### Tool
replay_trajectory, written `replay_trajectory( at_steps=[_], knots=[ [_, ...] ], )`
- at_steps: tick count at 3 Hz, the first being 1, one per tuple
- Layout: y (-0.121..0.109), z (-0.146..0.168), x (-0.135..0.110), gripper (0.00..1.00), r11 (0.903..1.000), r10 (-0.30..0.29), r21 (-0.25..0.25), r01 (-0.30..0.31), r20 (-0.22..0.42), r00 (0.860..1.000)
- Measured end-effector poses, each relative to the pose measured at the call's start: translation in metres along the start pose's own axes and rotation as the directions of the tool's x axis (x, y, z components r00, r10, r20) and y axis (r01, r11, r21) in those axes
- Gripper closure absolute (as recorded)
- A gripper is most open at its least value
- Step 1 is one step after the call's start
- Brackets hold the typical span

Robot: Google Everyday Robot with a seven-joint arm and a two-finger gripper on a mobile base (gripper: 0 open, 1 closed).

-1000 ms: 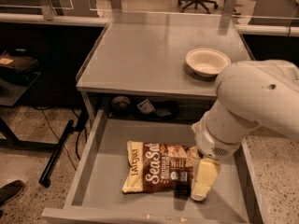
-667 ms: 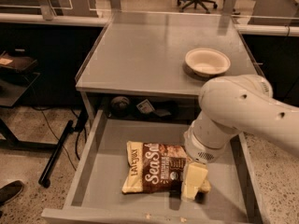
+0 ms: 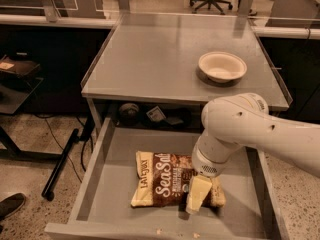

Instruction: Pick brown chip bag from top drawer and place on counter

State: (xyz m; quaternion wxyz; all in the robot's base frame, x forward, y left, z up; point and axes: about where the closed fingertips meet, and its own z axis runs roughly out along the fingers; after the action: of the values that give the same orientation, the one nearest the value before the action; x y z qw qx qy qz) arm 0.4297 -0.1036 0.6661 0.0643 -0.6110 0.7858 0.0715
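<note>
The brown chip bag (image 3: 162,179) lies flat in the open top drawer (image 3: 112,184), a little right of its middle, with the "Sea Salt" script facing up. My gripper (image 3: 198,194) hangs from the white arm (image 3: 240,129), which reaches in from the right. It is down over the bag's right end and covers part of it. The counter (image 3: 160,59) is above and behind the drawer.
A white round bowl (image 3: 222,66) stands at the counter's right front. Small dark items (image 3: 129,112) sit in the recess behind the drawer. A black stand leg (image 3: 60,164) and a shoe (image 3: 10,205) are on the floor at left.
The arm and gripper have moved left and down, from beside the bag's right edge to over its right end. The bag has not moved.
</note>
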Motion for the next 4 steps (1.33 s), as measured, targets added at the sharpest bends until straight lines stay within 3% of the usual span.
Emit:
replay_trajectory(
  at_steps=[3,4],
  knots=[
    [-0.004,0.045,0.006,0.00,0.9966,0.075,-0.035,-0.075,0.021,0.997],
    [-0.004,0.046,0.006,0.16,0.9964,0.077,-0.037,-0.076,0.022,0.997]
  ],
)
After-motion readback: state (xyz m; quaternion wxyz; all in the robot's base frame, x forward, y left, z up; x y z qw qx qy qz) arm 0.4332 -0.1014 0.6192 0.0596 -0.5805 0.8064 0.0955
